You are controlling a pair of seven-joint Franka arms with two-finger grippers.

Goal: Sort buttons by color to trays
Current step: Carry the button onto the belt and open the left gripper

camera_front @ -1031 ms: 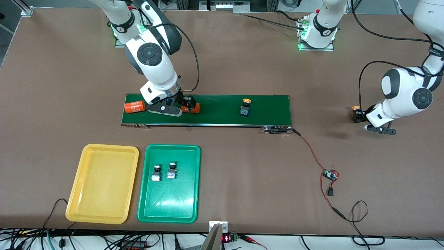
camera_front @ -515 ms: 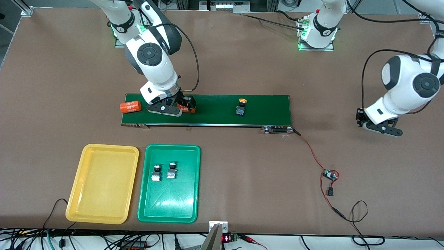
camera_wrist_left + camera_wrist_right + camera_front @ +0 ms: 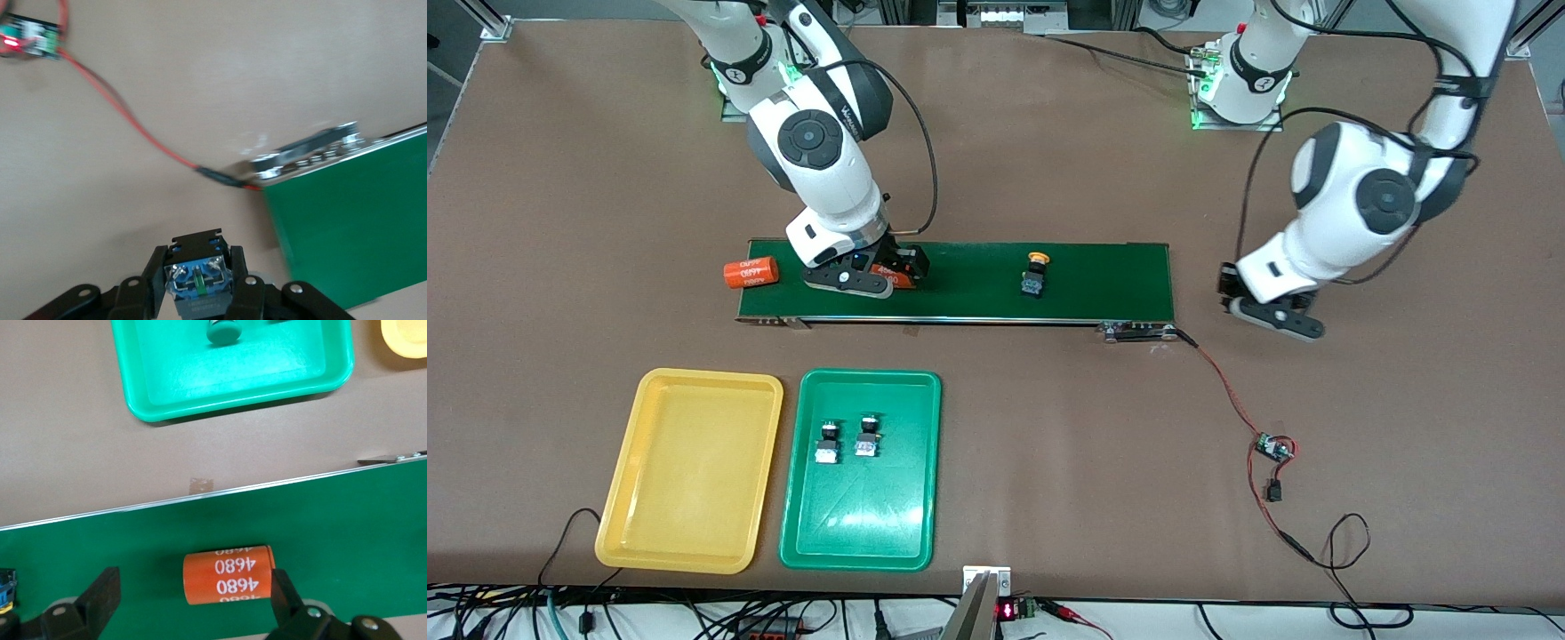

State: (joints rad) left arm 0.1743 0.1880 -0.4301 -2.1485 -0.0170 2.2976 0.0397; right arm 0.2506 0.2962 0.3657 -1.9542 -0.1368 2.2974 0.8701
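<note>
Conveyor belt (image 3: 960, 283) runs across mid-table; the yellow tray (image 3: 627, 498) and green tray (image 3: 805, 516) lie side by side nearer the front camera. We count two green-capped buttons (image 3: 845, 439) in the green tray; the yellow tray holds nothing. One yellow-capped button (image 3: 1034, 273) stands on the belt.

Risks, as we judge them: that belt button may reach the right gripper, which is busy over a cylinder; an orange 4680 cylinder (image 3: 751, 272) already juts over the belt's end by the right arm.

Right gripper (image 3: 193, 603) sits low over the belt, jaws spread wide around a second orange 4680 cylinder (image 3: 228, 575), pads apart from it.

Left gripper (image 3: 197, 290) hangs over bare table beside the belt's other end, clamped narrow on a held button (image 3: 198, 275), blue-grey base showing; cap colour hidden.
</note>
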